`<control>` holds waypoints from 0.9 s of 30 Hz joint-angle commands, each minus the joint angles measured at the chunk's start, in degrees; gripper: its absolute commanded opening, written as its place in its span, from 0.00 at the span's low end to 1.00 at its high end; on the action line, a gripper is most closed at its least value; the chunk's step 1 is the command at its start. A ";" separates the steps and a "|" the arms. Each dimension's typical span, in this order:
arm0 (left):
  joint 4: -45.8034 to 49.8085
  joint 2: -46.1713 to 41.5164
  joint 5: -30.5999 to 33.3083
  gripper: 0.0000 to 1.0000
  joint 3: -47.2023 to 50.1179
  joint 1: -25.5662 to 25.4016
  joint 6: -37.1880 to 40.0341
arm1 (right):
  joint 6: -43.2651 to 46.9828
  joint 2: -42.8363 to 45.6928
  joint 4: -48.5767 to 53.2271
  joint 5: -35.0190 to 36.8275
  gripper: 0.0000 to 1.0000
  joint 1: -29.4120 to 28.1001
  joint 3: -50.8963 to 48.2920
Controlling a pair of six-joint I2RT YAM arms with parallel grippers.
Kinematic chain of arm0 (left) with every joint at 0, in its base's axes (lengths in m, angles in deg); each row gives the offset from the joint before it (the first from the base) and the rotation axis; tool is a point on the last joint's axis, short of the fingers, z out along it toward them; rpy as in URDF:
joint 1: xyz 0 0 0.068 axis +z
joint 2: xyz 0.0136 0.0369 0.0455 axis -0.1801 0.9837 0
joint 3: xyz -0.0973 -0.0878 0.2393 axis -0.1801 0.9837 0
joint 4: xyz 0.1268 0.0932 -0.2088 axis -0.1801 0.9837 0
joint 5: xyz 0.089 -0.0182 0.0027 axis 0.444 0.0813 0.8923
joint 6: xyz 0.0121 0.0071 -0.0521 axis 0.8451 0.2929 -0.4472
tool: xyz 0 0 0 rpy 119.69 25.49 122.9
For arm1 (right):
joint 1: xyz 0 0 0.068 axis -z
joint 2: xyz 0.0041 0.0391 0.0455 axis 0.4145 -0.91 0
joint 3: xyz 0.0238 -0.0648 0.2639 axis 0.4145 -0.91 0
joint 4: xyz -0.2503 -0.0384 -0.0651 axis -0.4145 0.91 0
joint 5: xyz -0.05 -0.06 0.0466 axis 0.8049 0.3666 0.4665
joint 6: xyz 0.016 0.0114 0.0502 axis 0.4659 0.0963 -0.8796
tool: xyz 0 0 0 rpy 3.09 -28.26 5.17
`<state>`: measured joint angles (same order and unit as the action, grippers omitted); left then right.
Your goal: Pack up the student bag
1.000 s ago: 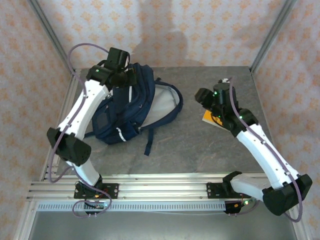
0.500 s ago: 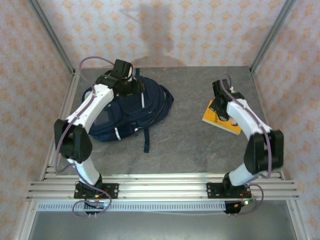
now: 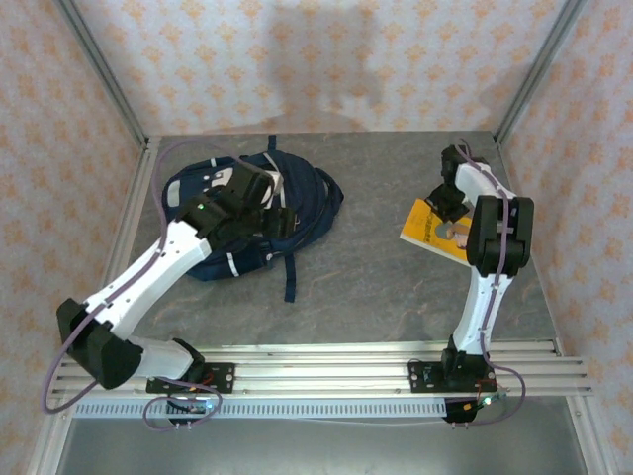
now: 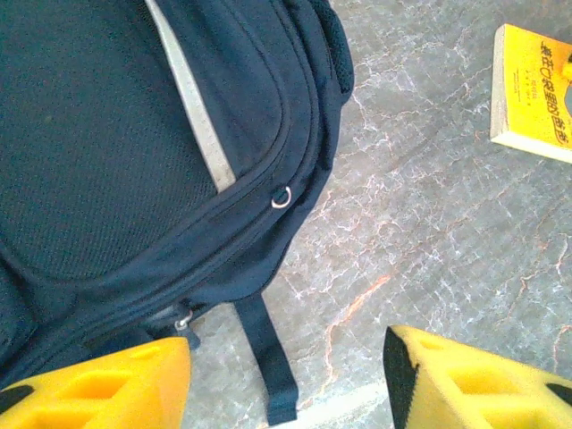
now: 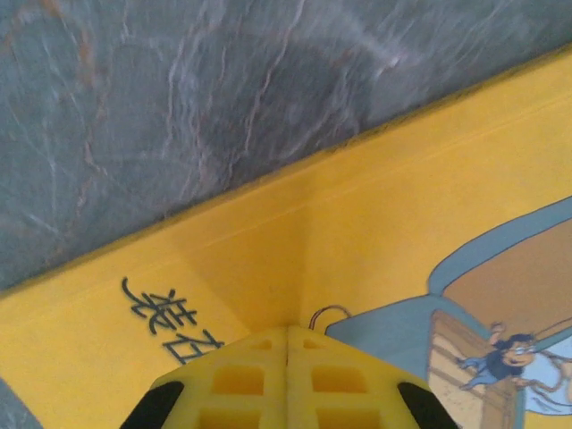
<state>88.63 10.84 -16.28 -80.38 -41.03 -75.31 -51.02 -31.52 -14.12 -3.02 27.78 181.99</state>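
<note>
The student bag [image 3: 213,188], a navy backpack with a grey stripe, lies flat at the table's back left. My left gripper [image 3: 280,222] hovers over its right side. In the left wrist view the bag [image 4: 107,134] takes up the upper left, with a zipper ring [image 4: 281,197] and a loose strap [image 4: 268,357]; the gripper [image 4: 286,393] is open, nothing between its yellow fingers [image 4: 98,389]. A yellow book [image 3: 442,236] lies at the right. My right gripper [image 3: 444,205] is shut, its tip right at the book's cover [image 5: 402,214], fingers [image 5: 259,380] pressed together.
The grey marbled table [image 3: 366,287] has bare room between bag and book. The book [image 4: 536,89] also shows at the left wrist view's top right. Patterned walls and metal posts [image 3: 104,74] close in the back and sides. A rail [image 3: 316,371] runs along the near edge.
The left arm has swung from the bag's far side toward its near right part. The right arm has folded upright, its gripper now at the book's far end. The bag lies flatter.
</note>
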 commanded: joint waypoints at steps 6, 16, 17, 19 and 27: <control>2.59 -2.26 1.60 0.59 -0.95 -0.11 -0.63 | 2.08 1.11 2.56 -8.14 0.00 -7.05 -10.27; -1.03 1.75 -2.51 0.59 -2.02 -0.11 -2.69 | 1.37 9.17 -3.43 -14.19 0.00 -20.53 -24.32; -1.41 2.45 -3.26 0.59 -2.09 -0.11 -2.85 | 1.28 10.48 -5.53 -16.69 0.00 -22.50 -26.50; -2.40 3.85 -4.68 0.59 -2.02 -0.09 -3.50 | 1.74 12.83 -7.17 -20.35 0.00 -26.07 -29.25; -7.35 13.86 -9.57 0.59 -4.02 -2.89 -5.81 | 4.99 32.57 -0.59 -7.83 0.10 -30.82 -33.16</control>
<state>84.45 21.24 -23.05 -81.85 -42.06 -79.81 -46.54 -7.22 -20.53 -17.65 -4.59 150.14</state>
